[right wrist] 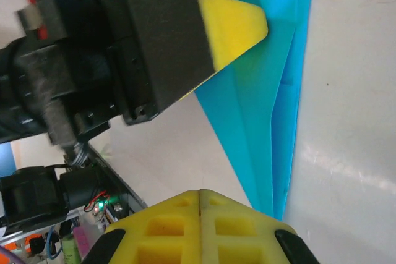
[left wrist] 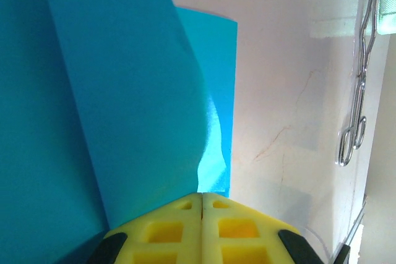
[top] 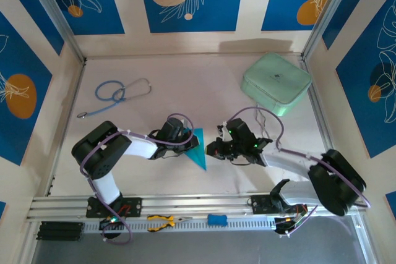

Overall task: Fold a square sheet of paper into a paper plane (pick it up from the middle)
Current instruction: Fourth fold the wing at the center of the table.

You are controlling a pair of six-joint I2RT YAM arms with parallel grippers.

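Where two grippers (top: 190, 143) (top: 211, 150) hover, one sheet (top: 200, 156)

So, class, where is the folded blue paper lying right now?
In the top view, the blue paper lies between the left hand and the right hand, with the mint-green case beyond it to the right.

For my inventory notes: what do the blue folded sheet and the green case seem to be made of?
Blue sheet: thin paper, slightly glossy; it holds sharp creases and one flap curls. Green case: probably moulded semi-rigid shell, matt; rounded corners, material unclear.
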